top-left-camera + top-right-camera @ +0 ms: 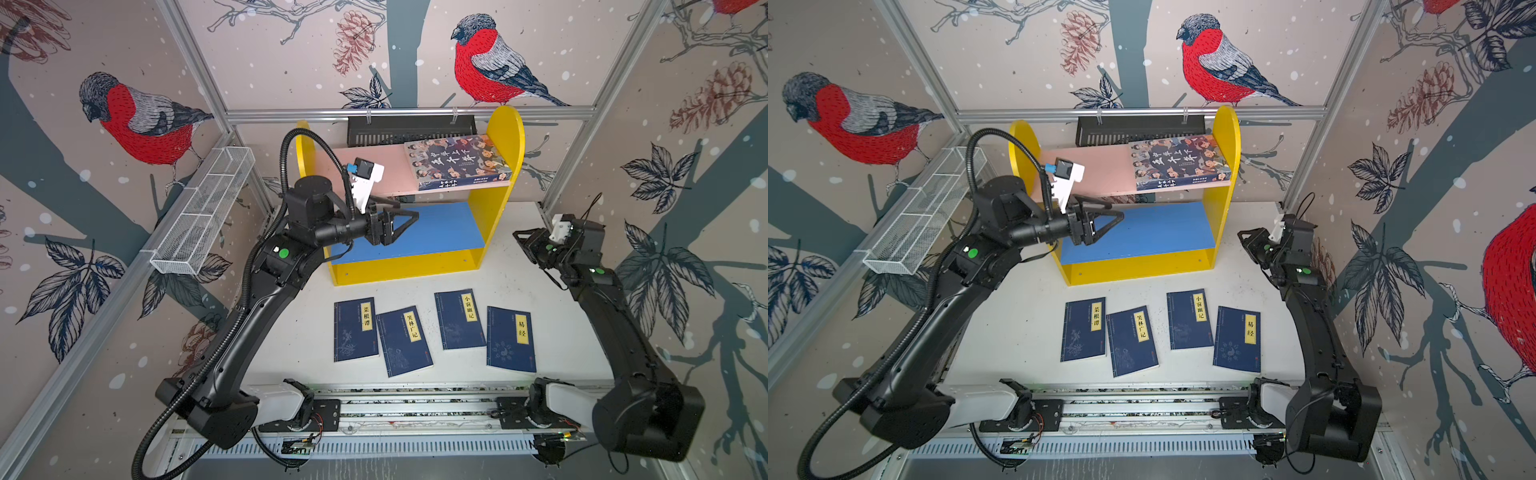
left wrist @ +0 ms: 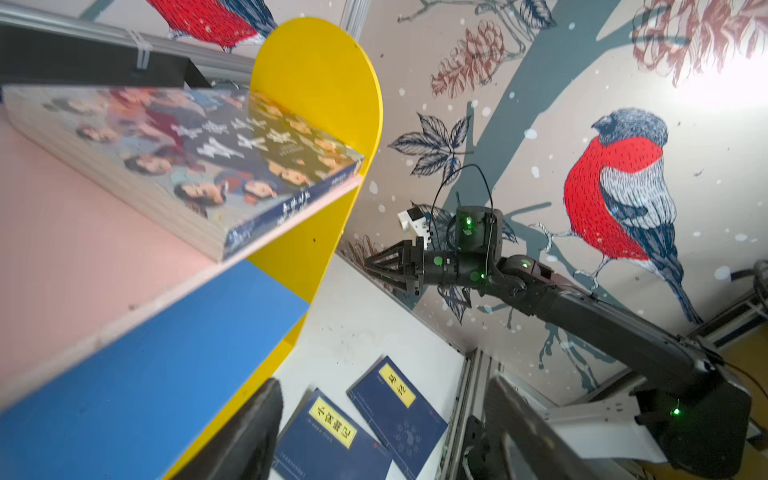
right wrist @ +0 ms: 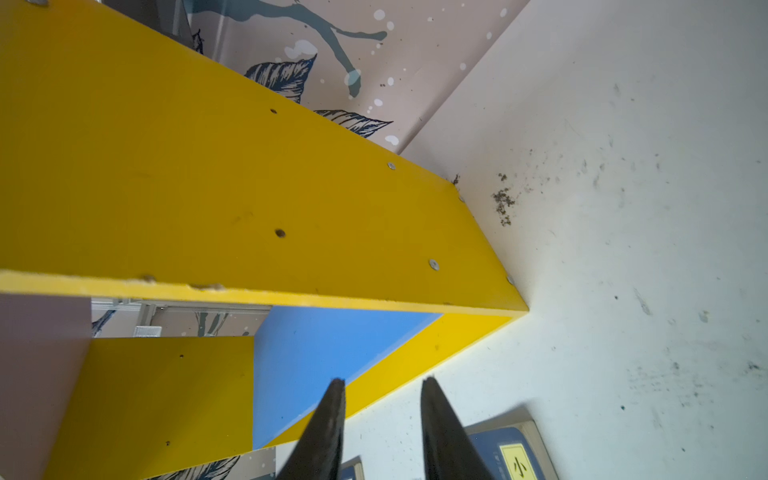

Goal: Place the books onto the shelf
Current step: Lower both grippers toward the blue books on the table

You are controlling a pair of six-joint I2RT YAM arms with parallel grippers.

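Well, only one book of the five is looking shelved so far. Over on the left, the left gripper (image 1: 409, 216) is hovering in front of the shelf (image 1: 407, 272), at about the level between its pink upper board (image 1: 395, 174) and blue lower board (image 1: 440, 232), with its jaws standing wide apart and carrying nothing. The blue board is sitting bare. The cartoon-cover book (image 1: 457, 162) is lying flat at the right end of the pink board, up against the yellow side panel (image 1: 505, 137). Its big white characters are reading 五千年, with smaller ones above that I am taking for 中华上下. Down on the table (image 1: 540, 299), in front of the shelf, four navy books are lying face up in a loose row. Each is showing a yellow label: 菜根谭 (image 1: 356, 330), 笑林广记 (image 1: 403, 340) close beside it, 小窗幽记 (image 1: 459, 320), then 易经 (image 1: 511, 338). Nothing is touching them. Far right, the right gripper (image 3: 383, 382) is hanging near that yellow panel, its jaws slightly parted and empty. Four books are waiting to go up.
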